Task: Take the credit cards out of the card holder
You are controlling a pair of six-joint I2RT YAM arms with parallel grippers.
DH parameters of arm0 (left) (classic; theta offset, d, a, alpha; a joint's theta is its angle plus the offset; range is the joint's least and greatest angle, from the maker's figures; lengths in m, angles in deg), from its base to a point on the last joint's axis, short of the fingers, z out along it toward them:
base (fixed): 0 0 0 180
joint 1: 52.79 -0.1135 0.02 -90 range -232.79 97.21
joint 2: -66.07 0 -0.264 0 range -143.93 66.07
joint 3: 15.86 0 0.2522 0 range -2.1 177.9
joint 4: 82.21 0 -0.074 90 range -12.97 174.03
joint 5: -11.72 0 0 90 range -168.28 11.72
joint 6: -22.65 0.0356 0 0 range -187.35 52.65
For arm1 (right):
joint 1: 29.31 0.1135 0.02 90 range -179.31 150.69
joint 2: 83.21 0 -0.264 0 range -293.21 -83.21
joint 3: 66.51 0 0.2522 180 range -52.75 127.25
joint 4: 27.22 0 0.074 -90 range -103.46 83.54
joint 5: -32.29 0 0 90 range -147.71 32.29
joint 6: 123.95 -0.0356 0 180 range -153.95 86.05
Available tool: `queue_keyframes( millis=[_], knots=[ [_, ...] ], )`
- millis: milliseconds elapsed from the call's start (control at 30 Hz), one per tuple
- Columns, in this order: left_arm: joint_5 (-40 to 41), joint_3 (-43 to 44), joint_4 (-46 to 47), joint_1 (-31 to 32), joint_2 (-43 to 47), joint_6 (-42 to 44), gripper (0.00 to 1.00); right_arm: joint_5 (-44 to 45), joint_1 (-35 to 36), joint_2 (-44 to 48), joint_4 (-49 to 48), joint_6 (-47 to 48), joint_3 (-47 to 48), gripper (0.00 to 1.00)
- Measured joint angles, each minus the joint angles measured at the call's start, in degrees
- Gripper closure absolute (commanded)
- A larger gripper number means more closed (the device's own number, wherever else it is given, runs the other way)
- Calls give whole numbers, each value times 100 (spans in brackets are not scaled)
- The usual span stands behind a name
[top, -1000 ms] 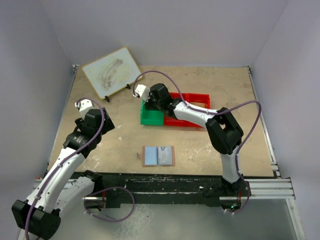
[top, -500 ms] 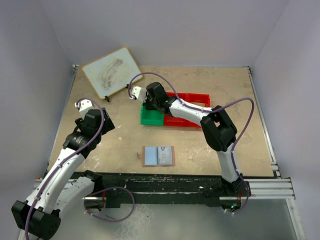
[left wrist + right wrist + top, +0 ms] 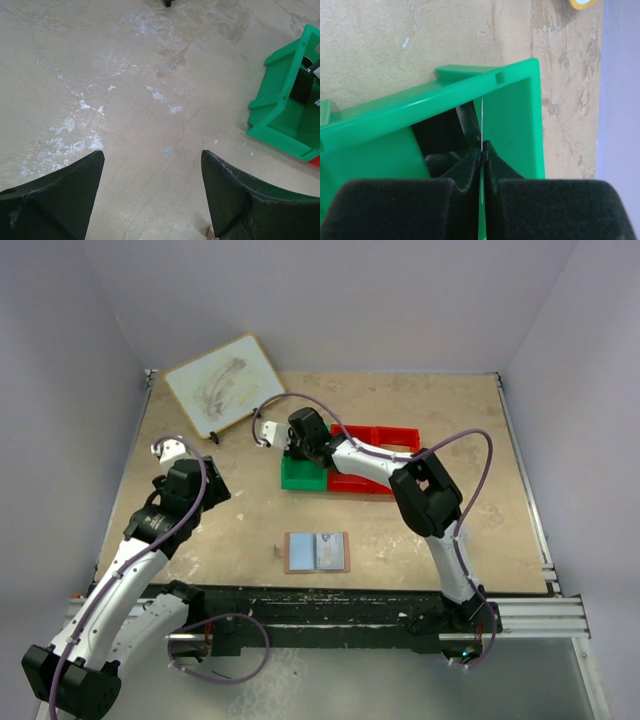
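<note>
Right gripper (image 3: 481,150) pinches a thin card (image 3: 482,117) edge-on, down in the green bin (image 3: 470,92) (left gripper (image 3: 151,165) spread). Card holder (image 3: 317,552) lies open, well nearward.

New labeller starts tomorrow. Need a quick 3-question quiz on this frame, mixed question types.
1. True or false: the card holder lies open on the table.
2. The right end effector, pinching a thin card seen edge-on, is above:
A) the card holder
B) the green bin
C) bare table
3. Fill in: the left end effector is ___ (open or shut), holding nothing.

Key: 1 true; 2 B; 3 open.
</note>
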Motion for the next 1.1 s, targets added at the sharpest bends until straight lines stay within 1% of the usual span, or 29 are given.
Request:
queue_keyframes(
  millis=[133, 400, 500, 767, 833, 900, 967, 1000, 1033, 1100],
  knots=[
    [-22, 0, 31, 0, 52, 7, 24, 2, -7, -114, 44, 92, 177, 97],
    [-85, 0, 33, 0, 83, 42, 24, 70, -33, -304, 46, 201, 243, 96],
    [-114, 0, 35, 0, 83, 44, 24, 107, -33, -363, 50, 223, 243, 89],
    [-142, 0, 68, 0, 83, 44, 25, 221, -33, -369, -13, 258, 243, 82],
    [-142, 0, 76, 0, 85, 44, 25, 221, -33, -369, -22, 295, 236, 77],
    [-146, 0, 76, 0, 85, 44, 25, 216, -33, -369, -24, 319, 219, 70],
    [-162, -2, 76, 0, 85, 44, 25, 212, -33, -369, -11, 334, 197, 68],
    [-168, -2, 76, 0, 85, 44, 25, 210, -33, -369, -2, 332, 188, 65],
    [-170, -2, 76, 0, 85, 44, 25, 210, -33, -369, 9, 334, 184, 58],
    [-175, -4, 79, 0, 85, 44, 25, 205, -33, -369, 59, 334, 181, 53]
  ],
)
